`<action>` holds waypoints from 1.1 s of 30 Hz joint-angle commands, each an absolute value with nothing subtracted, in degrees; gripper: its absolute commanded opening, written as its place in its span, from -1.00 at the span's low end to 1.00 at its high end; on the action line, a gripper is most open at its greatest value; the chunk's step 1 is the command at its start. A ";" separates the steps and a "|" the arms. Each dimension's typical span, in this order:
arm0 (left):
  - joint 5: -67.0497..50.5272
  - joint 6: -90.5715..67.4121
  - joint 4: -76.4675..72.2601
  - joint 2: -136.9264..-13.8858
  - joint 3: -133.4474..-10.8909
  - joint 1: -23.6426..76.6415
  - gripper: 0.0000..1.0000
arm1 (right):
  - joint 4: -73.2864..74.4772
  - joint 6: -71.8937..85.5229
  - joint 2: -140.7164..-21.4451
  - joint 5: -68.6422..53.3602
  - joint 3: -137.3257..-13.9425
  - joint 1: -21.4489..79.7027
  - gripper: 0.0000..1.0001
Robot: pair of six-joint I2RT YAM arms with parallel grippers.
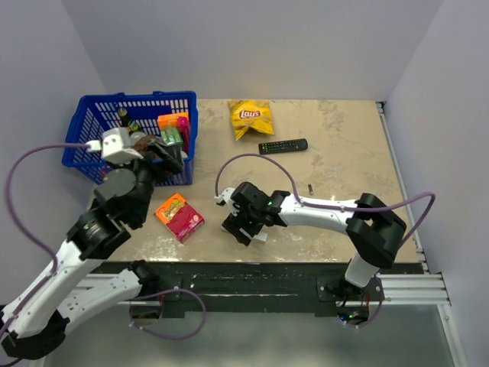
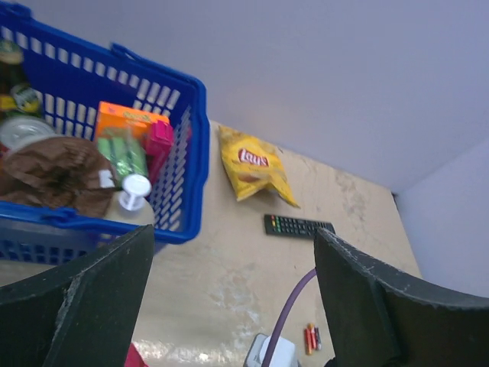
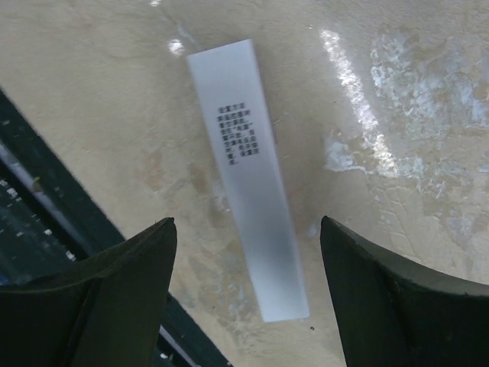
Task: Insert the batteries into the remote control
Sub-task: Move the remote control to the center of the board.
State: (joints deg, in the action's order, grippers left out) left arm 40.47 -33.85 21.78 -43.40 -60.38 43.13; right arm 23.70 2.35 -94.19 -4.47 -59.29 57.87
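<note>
The white remote control (image 3: 248, 191) lies flat on the table with a plain white face and a small block of print upward. My right gripper (image 3: 247, 225) is open and hangs just above it, a finger on each side of its near end, not touching. In the top view the right gripper (image 1: 243, 225) sits near the table's front edge and covers most of the remote (image 1: 260, 236). The batteries (image 2: 312, 338), tiny red/orange cylinders, lie together on the table. My left gripper (image 2: 233, 245) is open and empty, raised by the basket's front wall (image 1: 170, 162).
A blue basket (image 1: 92, 115) full of groceries stands at the back left. A yellow Lay's bag (image 1: 250, 117) and a black button remote (image 1: 283, 145) lie at the back. An orange-pink candy pack (image 1: 179, 216) lies front left. The table's front edge (image 1: 290, 260) is close to the right gripper.
</note>
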 commanded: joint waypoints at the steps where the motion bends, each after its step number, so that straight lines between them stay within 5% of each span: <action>1: 50.53 -28.92 28.21 -38.77 -64.24 42.89 0.78 | 21.53 2.55 -97.02 3.16 -63.02 58.18 0.52; 4: 52.56 -28.21 29.18 -37.01 -65.48 42.89 0.78 | 22.85 3.07 -100.36 4.22 -64.60 58.27 0.32; 6: 52.82 -27.95 29.44 -36.74 -66.09 42.89 0.78 | 22.85 3.69 -100.90 4.83 -65.04 58.27 -0.04; 7: 52.82 -27.86 29.53 -36.83 -66.27 42.89 0.77 | 22.50 5.26 -100.99 5.97 -65.21 58.18 -0.39; 10: 52.47 -27.51 29.09 -37.70 -66.27 42.89 0.77 | 22.06 9.12 -102.56 9.13 -67.32 57.22 -0.84; 14: 47.04 -27.07 29.09 -41.04 -65.83 42.89 0.77 | 23.55 17.73 -106.34 13.08 -72.93 52.66 -0.88; 20: 39.13 -29.87 26.55 -45.43 -62.41 42.89 0.82 | 22.94 27.94 -114.69 13.36 -79.70 48.08 -0.65; 25: 35.43 -29.01 24.00 -49.38 -61.17 42.80 1.00 | 24.26 28.83 -114.36 12.66 -83.23 47.81 0.21; 29: 29.99 -29.44 24.61 -53.87 -61.09 41.58 1.00 | 26.71 27.60 -106.64 10.81 -84.64 42.83 0.55; 33: 16.73 -32.69 21.64 -54.23 -58.45 27.66 1.00 | 27.95 25.58 -96.62 12.03 -84.38 34.56 0.73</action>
State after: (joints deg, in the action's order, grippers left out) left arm 30.02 -29.67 26.06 -54.43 -60.62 39.35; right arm 27.03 26.46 -109.54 10.07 -81.10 43.70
